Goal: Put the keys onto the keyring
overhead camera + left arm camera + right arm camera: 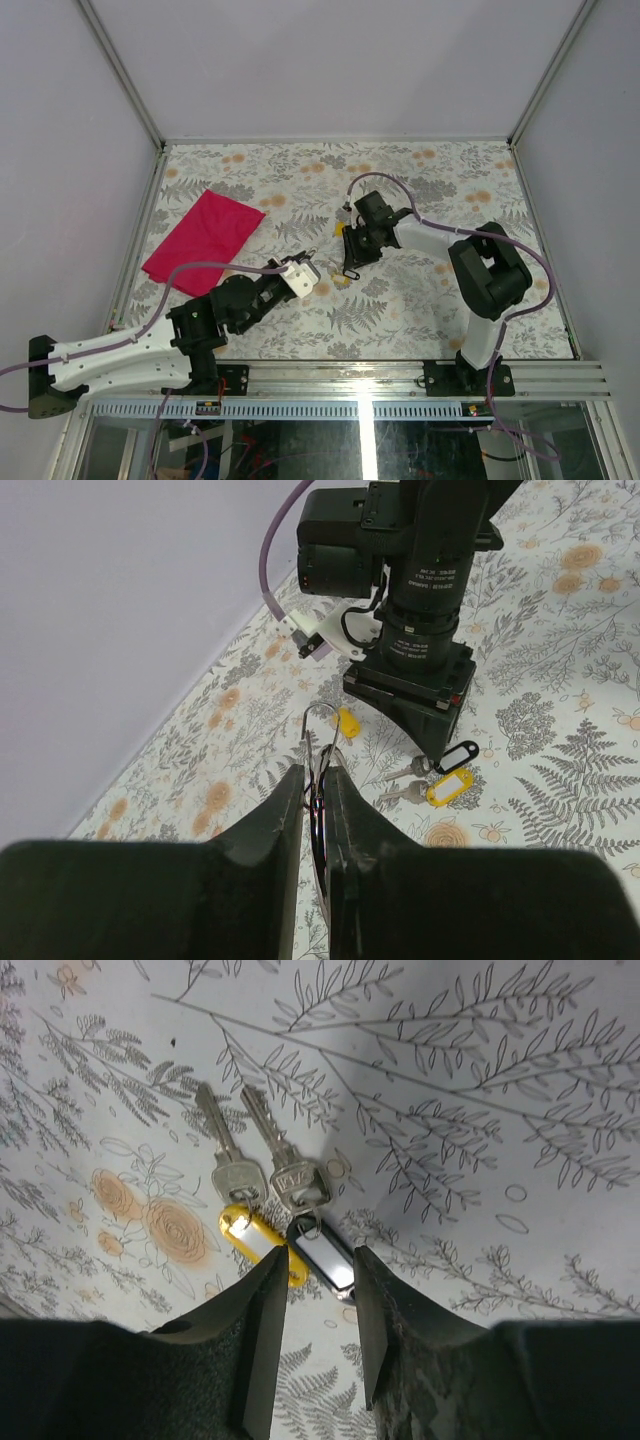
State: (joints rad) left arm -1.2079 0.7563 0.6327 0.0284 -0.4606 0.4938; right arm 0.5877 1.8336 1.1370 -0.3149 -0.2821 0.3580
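Two silvery keys lie side by side on the floral table, one with a yellow tag (252,1239) and one with a black tag (326,1261). My right gripper (318,1260) hangs just above them, open, its fingers straddling the black tag with a gap on each side. In the left wrist view the same black tag (456,757) and yellow tag (447,789) lie under the right gripper (428,748). My left gripper (317,780) is shut on the keyring (321,727), whose thin wire loop sticks out past the fingertips. From above, the left gripper (312,264) is just left of the right gripper (350,272).
A red cloth (205,238) lies at the table's left. A small yellow piece (348,722) rests on the table just beyond the keyring. Grey walls and metal rails (135,240) border the table on the left, back and right.
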